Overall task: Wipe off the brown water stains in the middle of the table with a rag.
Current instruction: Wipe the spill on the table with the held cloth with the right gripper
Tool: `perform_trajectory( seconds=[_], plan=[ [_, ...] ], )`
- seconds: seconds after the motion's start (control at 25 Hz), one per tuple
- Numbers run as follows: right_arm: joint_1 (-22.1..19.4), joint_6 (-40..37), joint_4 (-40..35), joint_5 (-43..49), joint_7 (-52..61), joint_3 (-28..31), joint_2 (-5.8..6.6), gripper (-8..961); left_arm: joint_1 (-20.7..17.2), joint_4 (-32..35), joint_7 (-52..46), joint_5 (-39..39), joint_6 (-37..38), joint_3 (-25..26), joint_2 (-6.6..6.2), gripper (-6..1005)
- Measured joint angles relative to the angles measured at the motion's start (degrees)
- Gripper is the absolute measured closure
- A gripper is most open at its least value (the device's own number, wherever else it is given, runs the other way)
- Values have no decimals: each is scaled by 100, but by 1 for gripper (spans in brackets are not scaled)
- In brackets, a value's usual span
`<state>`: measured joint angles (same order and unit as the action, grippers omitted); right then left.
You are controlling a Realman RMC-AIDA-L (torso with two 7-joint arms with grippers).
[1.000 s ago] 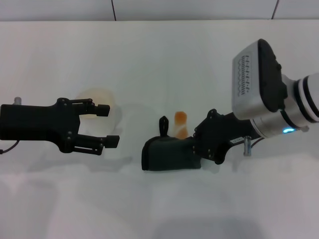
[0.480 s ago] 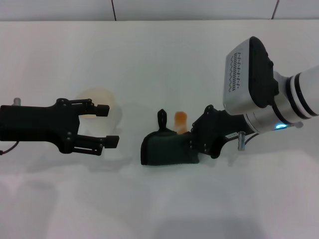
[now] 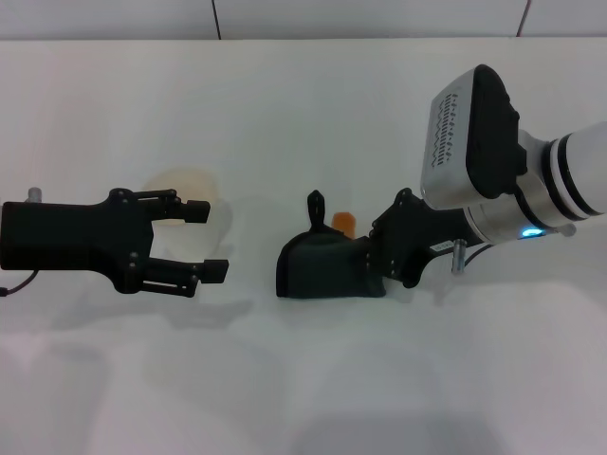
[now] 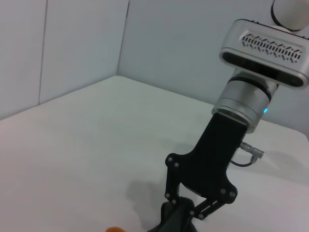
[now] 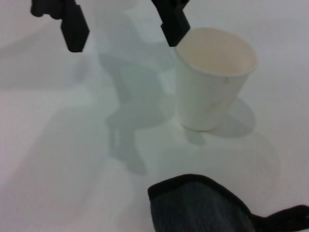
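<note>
Dark grey cloth, one rag [image 3: 322, 272], is pinched in the right claw [image 3: 372, 263] and pressed flat on the white matte worktop [image 3: 303, 114], with one loose corner sticking up. Only a small glossy orange-brown bit of the single stain [image 3: 343, 224] can be seen, right at the rag's far edge, roughly mid-worktop; the rest is covered. One white paper cup [image 5: 215, 77], round and smooth, is stood upright near the left claw [image 3: 211, 239]. That left claw is held above the worktop with its two black fingers [image 5: 73, 26] spread apart, nothing gripped between them.
</note>
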<state>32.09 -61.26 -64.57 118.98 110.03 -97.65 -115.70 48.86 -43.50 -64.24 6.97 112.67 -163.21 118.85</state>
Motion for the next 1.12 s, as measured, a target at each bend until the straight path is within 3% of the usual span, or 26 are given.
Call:
perform_trajectory(
  seconds=[1.12],
  plan=[
    [204, 1370, 671, 231, 160, -9, -16, 857, 37, 0, -34, 12, 0, 0, -30, 108]
  ],
)
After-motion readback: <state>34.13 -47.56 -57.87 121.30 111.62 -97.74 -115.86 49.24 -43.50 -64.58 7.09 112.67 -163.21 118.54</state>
